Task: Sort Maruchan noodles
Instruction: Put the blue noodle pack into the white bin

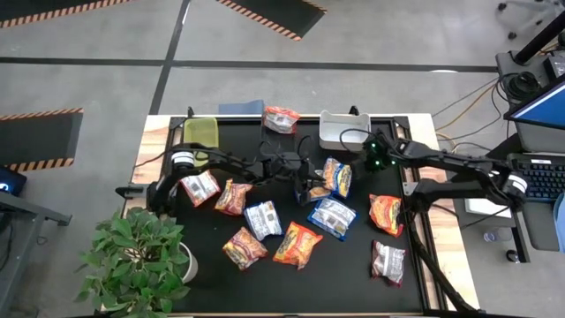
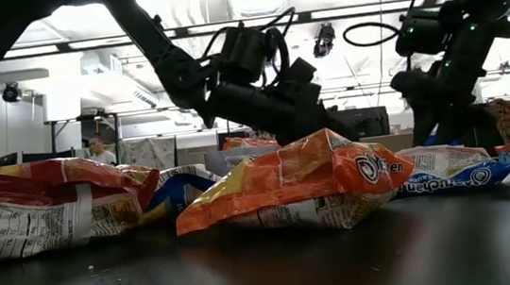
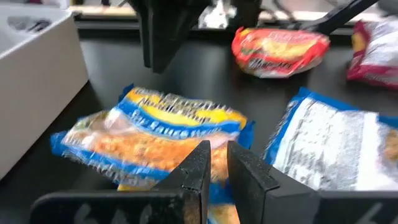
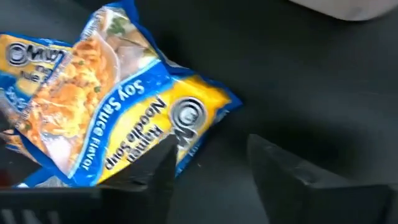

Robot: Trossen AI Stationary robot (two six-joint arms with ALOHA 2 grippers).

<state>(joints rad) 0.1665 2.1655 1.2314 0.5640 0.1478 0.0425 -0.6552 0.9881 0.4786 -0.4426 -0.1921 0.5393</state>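
Observation:
Several Maruchan noodles packets lie flat on the black table top (image 1: 353, 265). A blue-and-yellow packet (image 1: 336, 177) (image 3: 155, 137) (image 4: 106, 106) lies just in front of the white bin (image 1: 344, 132). My left gripper (image 1: 314, 189) (image 3: 217, 168) reaches in low from the table's left, its fingers nearly together at that packet's edge. My right gripper (image 1: 375, 163) (image 4: 211, 158) hangs open beside the same packet, slanting down, with one finger (image 4: 158, 165) over the packet's yellow end. My left gripper has its fingertips (image 3: 202, 165) at the blue-and-yellow packet's near edge (image 3: 186, 180), coming in low from the table's left. I cannot tell whether they touch it. My right gripper has one finger over the packet's yellow end (image 4: 186, 118); I cannot tell whether it touches.
A green bin (image 1: 200, 132) stands at the far left and a red-and-white packet (image 1: 282, 117) lies at the far edge. Other packets: orange (image 1: 297, 245) (image 2: 288, 182), red (image 1: 386, 214) (image 3: 280, 50), white-backed blue (image 1: 333, 216) (image 3: 336, 149). A potted plant (image 1: 137, 256) stands at the near left.

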